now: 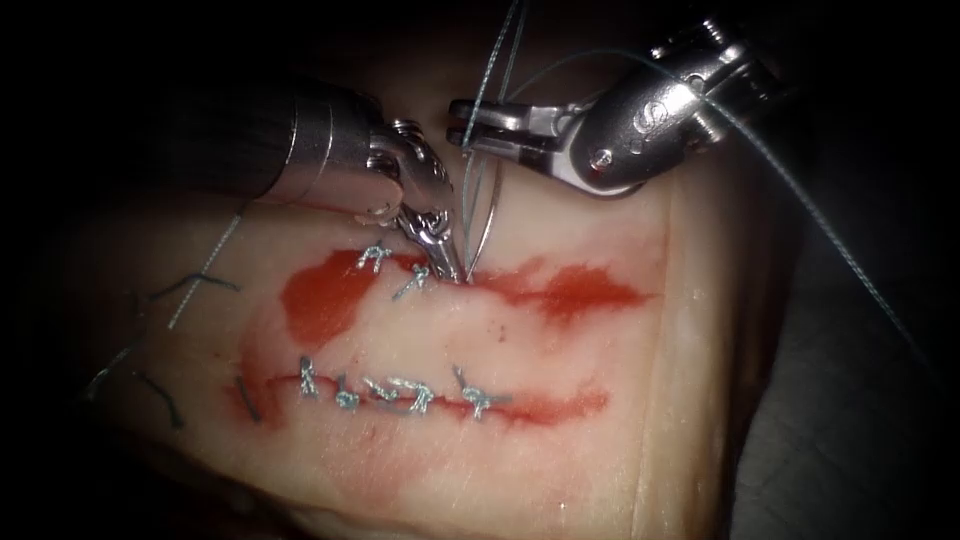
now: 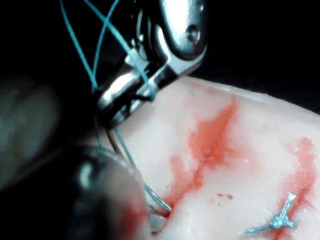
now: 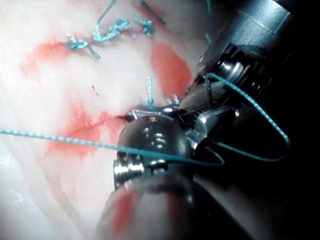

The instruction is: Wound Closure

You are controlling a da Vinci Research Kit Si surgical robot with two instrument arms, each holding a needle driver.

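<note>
The tissue [image 1: 560, 460] has two cuts. My right tool [image 1: 462, 125] reaches in from the upper right, its jaws shut on the curved needle [image 1: 494, 205] near its tail end. The needle arcs down to the upper cut [image 1: 560, 290] and its point sits in the tissue there, just right of two knotted stitches [image 1: 375, 258]. My left tool [image 1: 452, 268] comes down from the upper left, its tip at the cut right beside the needle's point. In the left wrist view the needle [image 2: 152, 197] enters the red cut below the right tool [image 2: 125, 97]. Teal thread [image 1: 505, 50] runs up from the right jaws.
The lower cut carries a row of several knotted stitches [image 1: 400, 395]. Red fluid [image 1: 325, 300] pools at the upper cut's left end. Cut ends of thread [image 1: 160, 395] lie on the tissue's left side. A loop of thread [image 3: 270, 125] hangs over the right tool.
</note>
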